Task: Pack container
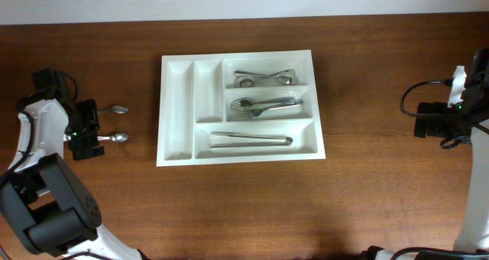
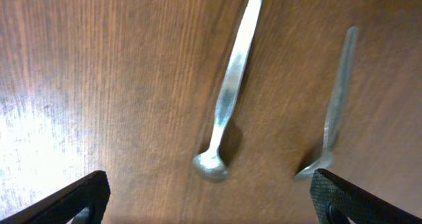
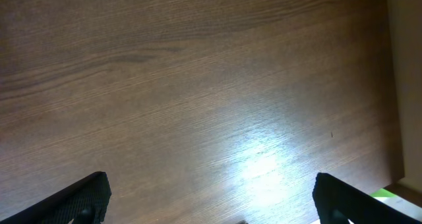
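Your container [image 1: 177, 107] sits at the middle of the table [image 1: 367, 199]. Its two narrow upright compartments are on the 9 o'clock side and its three long ones are stacked on the 3 o'clock side. The long compartment toward 12 o'clock holds stored spoons [image 1: 263, 78] and the middle one holds forks [image 1: 267, 105]. The one toward 6 o'clock holds slim silver pieces [image 1: 250, 139], too small to name for sure.

At 9 o'clock from the container, well apart from it, one loose spoon [image 1: 116, 108] lies on the wood. A second loose spoon [image 1: 116, 137] lies just toward 6 o'clock of it. Your left gripper [image 1: 85, 130] hangs at their 9 o'clock end, covering part of them from above.

In the left wrist view both spoons lie roughly parallel, bowls toward 6 o'clock and handles running up toward 12 to 1 o'clock. The fingers [image 2: 72, 201] stand wide apart at the bottom corners — released, touching neither spoon. One bowl lies about midway between them and the other is close to the finger at the 5 o'clock corner.

Your right gripper [image 1: 429, 122] is at 3 o'clock from the container, well apart and near the table's edge. Its wrist view shows wood grain with a patch of glare, and its fingers [image 3: 72, 201] are spread wide — released as well.
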